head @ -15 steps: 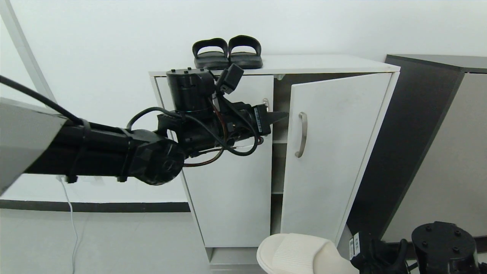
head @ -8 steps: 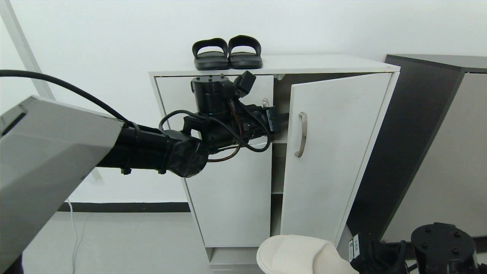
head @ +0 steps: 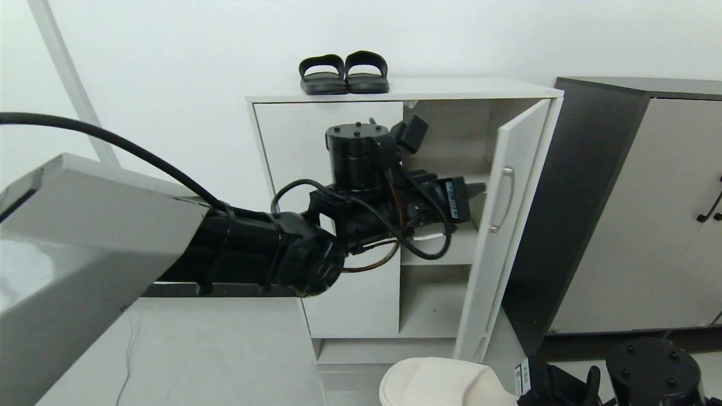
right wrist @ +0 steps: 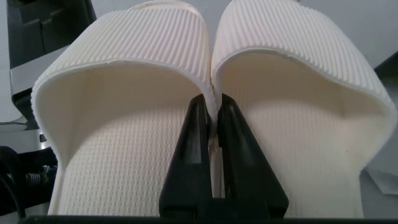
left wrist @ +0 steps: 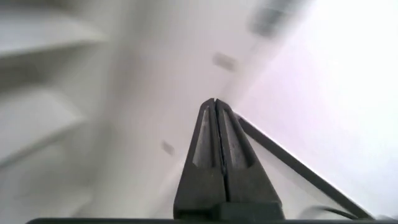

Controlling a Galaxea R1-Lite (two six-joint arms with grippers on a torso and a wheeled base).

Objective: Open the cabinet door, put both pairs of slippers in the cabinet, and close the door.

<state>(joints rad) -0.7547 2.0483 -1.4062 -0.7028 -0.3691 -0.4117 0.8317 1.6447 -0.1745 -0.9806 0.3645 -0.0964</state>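
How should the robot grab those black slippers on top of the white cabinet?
Probably pinch the two inner edges of the black moulded slide slippers together, where they meet, coming from the cabinet's front. They sit side by side on the white cabinet's top, strap arches upright, so one finger could slip under each strap.

so the white cabinet (head: 338, 304) stands on the pale floor (head: 225, 349), backed up to the far wall, and a bigger cabinet with a dark side (head: 620, 214) stands just to its right. On the white one's flat top (head: 462, 87), toward the left end, there's a pair of black slippers (head: 344, 73) sitting side by side and touching. Its right door (head: 502, 237) is swung wide and the left door (head: 293, 146) is shut, and in the open right half you can see shelves (head: 434, 251) one above another
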